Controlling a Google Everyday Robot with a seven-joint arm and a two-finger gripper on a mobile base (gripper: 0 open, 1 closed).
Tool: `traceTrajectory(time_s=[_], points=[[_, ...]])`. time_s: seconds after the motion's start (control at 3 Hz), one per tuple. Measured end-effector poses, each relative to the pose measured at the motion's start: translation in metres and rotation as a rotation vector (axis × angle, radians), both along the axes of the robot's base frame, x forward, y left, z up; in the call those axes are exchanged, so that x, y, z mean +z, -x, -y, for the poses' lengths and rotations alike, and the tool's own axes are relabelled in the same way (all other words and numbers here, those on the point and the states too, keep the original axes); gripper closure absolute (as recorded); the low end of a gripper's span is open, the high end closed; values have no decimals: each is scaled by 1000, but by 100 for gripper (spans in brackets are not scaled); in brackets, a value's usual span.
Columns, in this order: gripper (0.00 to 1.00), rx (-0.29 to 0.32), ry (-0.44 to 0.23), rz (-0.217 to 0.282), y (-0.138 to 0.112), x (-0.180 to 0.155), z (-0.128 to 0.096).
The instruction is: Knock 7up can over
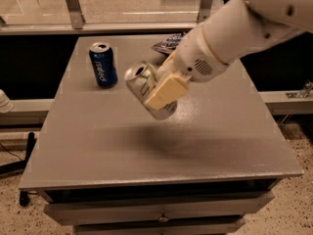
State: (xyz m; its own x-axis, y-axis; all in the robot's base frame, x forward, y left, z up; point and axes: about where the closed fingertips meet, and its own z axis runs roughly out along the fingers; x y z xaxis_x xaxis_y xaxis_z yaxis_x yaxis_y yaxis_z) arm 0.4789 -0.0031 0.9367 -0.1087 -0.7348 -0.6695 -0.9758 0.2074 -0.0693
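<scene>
The 7up can (pixel 144 89) is a silver can with a green band and a silver top. It is tilted, top toward the upper left, and held in the air above the grey table (pixel 98 146). My gripper (pixel 164 89) is shut on the can, with a cream-coloured finger (pixel 166 91) across its side. The white arm comes in from the upper right. The can's shadow falls on the table below it.
A dark blue Pepsi can (pixel 103 65) stands upright at the table's back left. A dark crumpled bag (pixel 167 43) lies at the back, partly hidden by my arm. A drawer front (pixel 161 212) runs below the table's front edge.
</scene>
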Motion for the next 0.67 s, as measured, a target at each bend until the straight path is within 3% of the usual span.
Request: traceTrajectory(time_s=[0.33,0.67], points=[[100,84,235,-109,18,-37,3],[100,126,480,-171,26,-69,33]])
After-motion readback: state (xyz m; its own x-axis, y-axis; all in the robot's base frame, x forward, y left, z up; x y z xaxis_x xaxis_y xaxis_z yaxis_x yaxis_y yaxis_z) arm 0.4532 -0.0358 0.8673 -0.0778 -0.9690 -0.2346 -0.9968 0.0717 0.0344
